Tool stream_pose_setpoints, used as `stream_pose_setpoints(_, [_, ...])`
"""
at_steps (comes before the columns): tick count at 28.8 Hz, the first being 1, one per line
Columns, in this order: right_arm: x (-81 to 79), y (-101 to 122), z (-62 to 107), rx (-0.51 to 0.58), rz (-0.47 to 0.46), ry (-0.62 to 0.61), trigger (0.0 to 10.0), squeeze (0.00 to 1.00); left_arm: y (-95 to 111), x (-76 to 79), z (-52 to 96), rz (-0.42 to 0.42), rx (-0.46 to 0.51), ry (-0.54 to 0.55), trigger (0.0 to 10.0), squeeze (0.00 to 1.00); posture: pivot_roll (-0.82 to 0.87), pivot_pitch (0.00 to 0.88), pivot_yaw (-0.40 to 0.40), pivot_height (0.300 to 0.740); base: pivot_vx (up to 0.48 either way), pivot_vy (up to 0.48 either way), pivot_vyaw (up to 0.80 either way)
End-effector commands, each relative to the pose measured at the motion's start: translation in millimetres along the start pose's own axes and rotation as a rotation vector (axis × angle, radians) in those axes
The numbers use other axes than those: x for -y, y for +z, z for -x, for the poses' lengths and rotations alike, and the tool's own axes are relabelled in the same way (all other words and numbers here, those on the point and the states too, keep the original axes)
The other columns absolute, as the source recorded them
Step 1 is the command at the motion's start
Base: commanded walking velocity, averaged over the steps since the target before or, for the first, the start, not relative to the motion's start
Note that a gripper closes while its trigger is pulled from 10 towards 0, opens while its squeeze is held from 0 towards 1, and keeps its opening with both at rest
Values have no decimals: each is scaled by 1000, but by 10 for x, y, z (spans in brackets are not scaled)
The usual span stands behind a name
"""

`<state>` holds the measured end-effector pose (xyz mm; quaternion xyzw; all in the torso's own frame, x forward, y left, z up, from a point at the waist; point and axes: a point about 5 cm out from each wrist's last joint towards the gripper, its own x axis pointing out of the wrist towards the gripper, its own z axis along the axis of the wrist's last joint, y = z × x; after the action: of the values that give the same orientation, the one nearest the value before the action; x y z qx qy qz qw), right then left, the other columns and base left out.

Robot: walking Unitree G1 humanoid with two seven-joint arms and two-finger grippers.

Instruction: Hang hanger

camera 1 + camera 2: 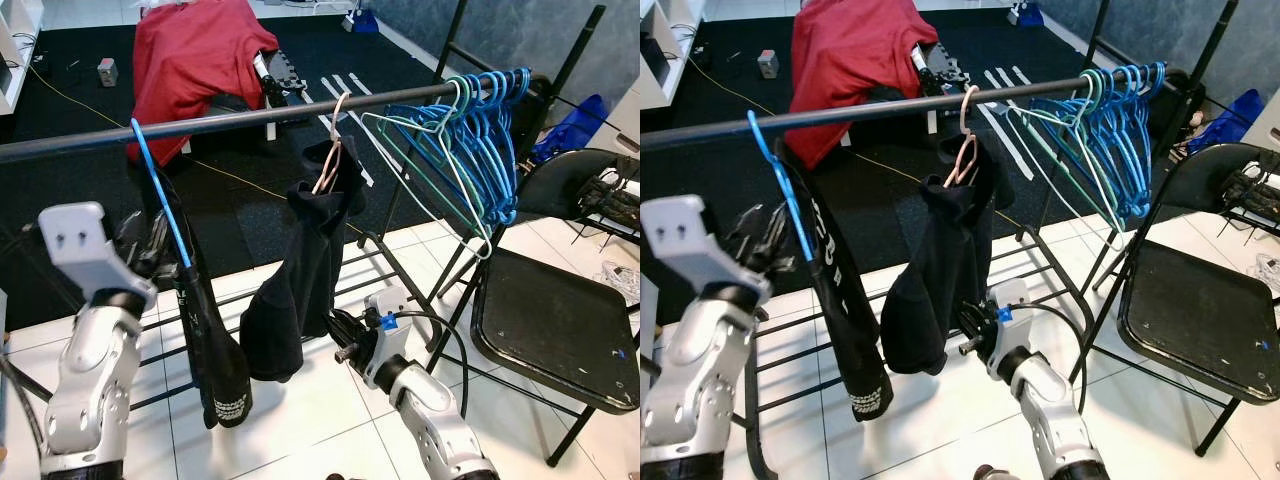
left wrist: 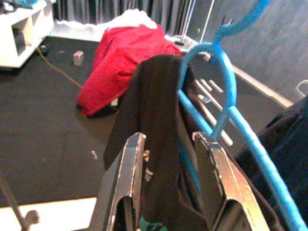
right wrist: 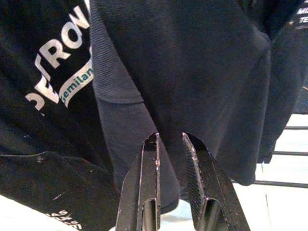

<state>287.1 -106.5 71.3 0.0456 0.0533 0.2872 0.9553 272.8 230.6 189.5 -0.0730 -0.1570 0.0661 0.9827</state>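
Note:
A blue hanger [image 1: 160, 195] carrying a black garment [image 1: 215, 350] hangs by its hook on the dark rail [image 1: 230, 120], toward its left end. My left gripper [image 2: 168, 154] is at the hanger's shoulder, its fingers [image 2: 126, 163] open. To the right, a pink hanger [image 1: 330, 150] holds a dark garment [image 1: 300, 290]. My right gripper [image 3: 169, 144] sits low against that garment's lower edge, its fingers [image 3: 147, 163] a narrow gap apart.
Several empty blue and green hangers [image 1: 470, 140] crowd the rail's right end. A black folding chair [image 1: 560, 330] stands at the right. A red cloth [image 1: 195, 55] lies over something on the black carpet behind. The rack's lower bars [image 1: 390, 260] cross the white tiles.

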Motion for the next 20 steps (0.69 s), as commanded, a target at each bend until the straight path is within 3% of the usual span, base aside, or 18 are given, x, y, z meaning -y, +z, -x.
stream_pose_setpoints(1, [9,-23,35,-2,-19,-6,10000,0,11,18,30,27,11,-30,10000,0,-16,155,-67,740,0,0,0])
stream_pose_setpoints(2, [12,-23,43,1,-20,-6,10000,0,26,102,84,143,10,-135,10000,0,-13,149,-67,740,0,0,0])
stream_pose_setpoints(5, [10,-20,47,7,-21,-4,10000,0,31,149,129,214,7,-197,10000,0,-14,146,-67,740,0,0,0])
stream_pose_setpoints(7, [9,-15,47,11,-22,-3,10000,0,6,108,136,194,-1,-169,10000,0,-11,145,-67,740,0,0,0])
stream_pose_setpoints(9, [4,-1,48,22,-25,-2,10000,0,-54,-67,137,44,-8,-50,10000,0,-14,144,-66,740,0,0,0])
stream_pose_setpoints(10, [4,-1,48,22,-25,-2,10000,0,-54,-67,137,44,-8,-50,10000,0,-14,144,-66,740,0,0,0])
stream_pose_setpoints(11, [1,14,48,31,-28,1,10000,0,-71,-95,143,-9,-14,-43,10000,0,-12,144,-67,740,0,0,0])
stream_pose_setpoints(14, [-13,65,46,59,-26,14,10000,0,-84,-50,166,-52,-14,-79,10000,0,-10,147,-67,740,0,0,0])
stream_pose_setpoints(20, [-33,121,25,84,-20,24,10000,0,-110,26,183,-54,-21,-122,10000,0,-11,147,-66,740,0,0,0])
